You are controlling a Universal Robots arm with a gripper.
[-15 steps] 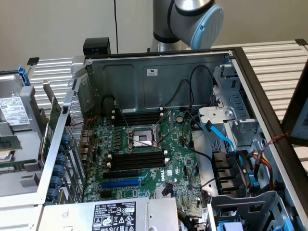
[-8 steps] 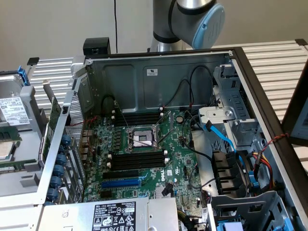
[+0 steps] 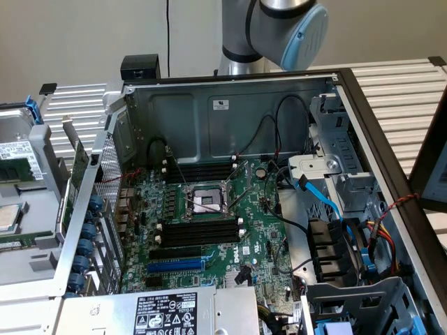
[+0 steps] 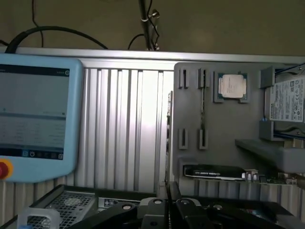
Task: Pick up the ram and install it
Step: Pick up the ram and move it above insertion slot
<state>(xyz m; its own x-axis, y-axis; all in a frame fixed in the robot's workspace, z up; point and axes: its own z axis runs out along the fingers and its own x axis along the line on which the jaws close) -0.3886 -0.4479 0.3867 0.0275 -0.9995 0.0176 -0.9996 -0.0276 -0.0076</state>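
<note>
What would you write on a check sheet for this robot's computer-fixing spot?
surface: ribbed metal table, open computer case on it.
job's things: the ram, a thin strip seen edge-on, looks held in the gripper; black memory slots on the motherboard.
clutter: grey tray with a processor chip and a drive.
grippers: gripper shut, seemingly on the ram.
cables: blue cable and black cables inside the case.
surroundings: teach pendant, plain wall.

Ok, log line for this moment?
stage: after pickup | tool: shut, holding the ram, facing parts tray | ram: held in the gripper | motherboard: memory slots unfilled
</note>
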